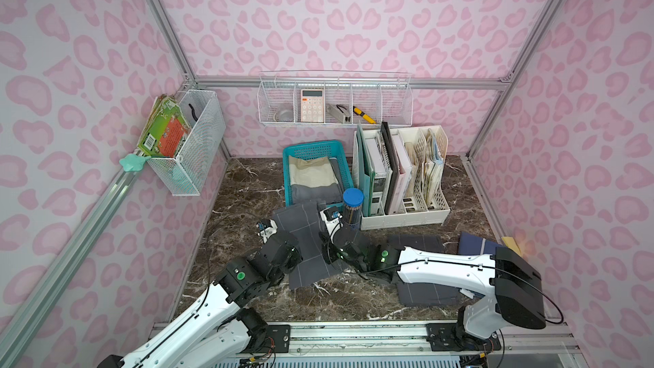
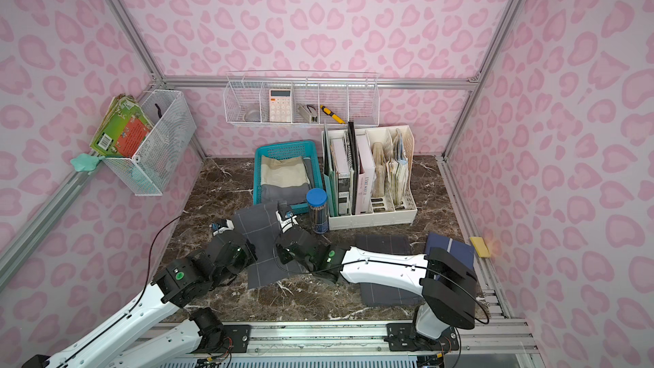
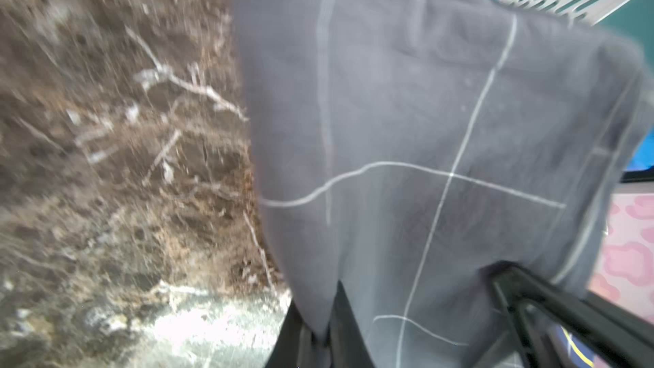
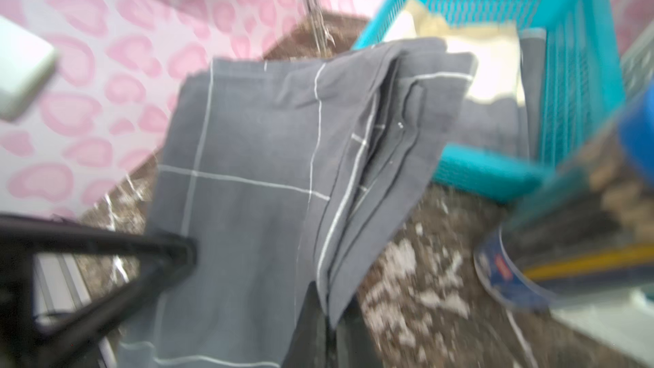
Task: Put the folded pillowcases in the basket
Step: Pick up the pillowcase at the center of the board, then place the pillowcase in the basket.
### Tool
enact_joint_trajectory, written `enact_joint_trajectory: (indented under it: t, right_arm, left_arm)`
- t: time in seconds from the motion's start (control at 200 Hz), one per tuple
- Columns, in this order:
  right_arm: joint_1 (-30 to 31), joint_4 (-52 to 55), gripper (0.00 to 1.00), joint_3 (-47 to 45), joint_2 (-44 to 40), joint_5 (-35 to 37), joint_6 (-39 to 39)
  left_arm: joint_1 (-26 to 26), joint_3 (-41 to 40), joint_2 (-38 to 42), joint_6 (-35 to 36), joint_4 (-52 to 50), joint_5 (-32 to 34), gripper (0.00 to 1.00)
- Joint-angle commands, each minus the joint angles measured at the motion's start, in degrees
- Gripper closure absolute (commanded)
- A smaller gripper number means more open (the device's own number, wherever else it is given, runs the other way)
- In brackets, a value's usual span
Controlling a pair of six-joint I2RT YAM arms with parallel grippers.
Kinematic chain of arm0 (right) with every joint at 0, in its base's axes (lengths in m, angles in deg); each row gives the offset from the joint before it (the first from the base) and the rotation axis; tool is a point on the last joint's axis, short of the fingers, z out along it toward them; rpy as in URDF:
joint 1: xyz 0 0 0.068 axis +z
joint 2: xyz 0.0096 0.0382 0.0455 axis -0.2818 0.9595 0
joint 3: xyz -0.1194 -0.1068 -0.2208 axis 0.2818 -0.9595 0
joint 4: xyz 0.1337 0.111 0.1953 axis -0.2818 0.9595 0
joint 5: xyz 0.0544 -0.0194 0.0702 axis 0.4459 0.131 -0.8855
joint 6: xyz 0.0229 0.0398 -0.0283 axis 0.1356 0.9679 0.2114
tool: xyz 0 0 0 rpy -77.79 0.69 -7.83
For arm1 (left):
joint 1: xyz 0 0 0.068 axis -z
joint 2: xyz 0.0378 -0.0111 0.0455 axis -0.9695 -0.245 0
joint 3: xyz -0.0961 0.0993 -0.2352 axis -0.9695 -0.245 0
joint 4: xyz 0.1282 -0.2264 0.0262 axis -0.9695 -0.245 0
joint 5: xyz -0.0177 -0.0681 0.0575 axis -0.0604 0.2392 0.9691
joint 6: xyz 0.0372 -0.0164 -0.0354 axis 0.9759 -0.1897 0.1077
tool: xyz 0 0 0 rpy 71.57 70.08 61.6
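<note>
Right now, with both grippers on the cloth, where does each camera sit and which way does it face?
Top views: high behind the robot's base, looking down and forward over the marble table; left arm and right arm reach in, holding the pillowcase at the basket near rim.
Left wrist: on the left arm, looking along the left gripper; pillowcase fills it, table beside.
Right wrist: on the right arm, looking along the right gripper, past the pillowcase into the basket.
Shared: all views show pillowcase and basket.
</note>
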Motion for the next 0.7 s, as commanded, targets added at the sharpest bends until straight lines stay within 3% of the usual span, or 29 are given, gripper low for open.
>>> enact_joint_trajectory:
  t: [0.0, 0.2, 0.375, 0.695]
  right_arm:
    - [-2.2, 2.01, 1.0, 6.03, 1.58, 2.32, -5.51]
    - [-7.9, 3.37, 1.0, 17.83, 6.22, 0.93, -11.17]
    - [-13.92, 4.19, 1.0, 26.57, 12.09, -3.38, -11.54]
    - [-19.17, 8.13, 1.0, 46.06, 27.39, -5.71, -15.12]
  left_arm:
    - [-0.85, 4.9, -2.81, 7.55, -0.3, 5.47, 1.0]
    - [-5.94, 16.44, -12.2, 17.02, 1.87, 6.25, 1.0]
    - [-15.13, 23.48, -20.4, 22.85, 7.0, -1.43, 1.0]
    - [-26.64, 33.15, -37.07, 23.53, 13.78, -11.31, 1.0]
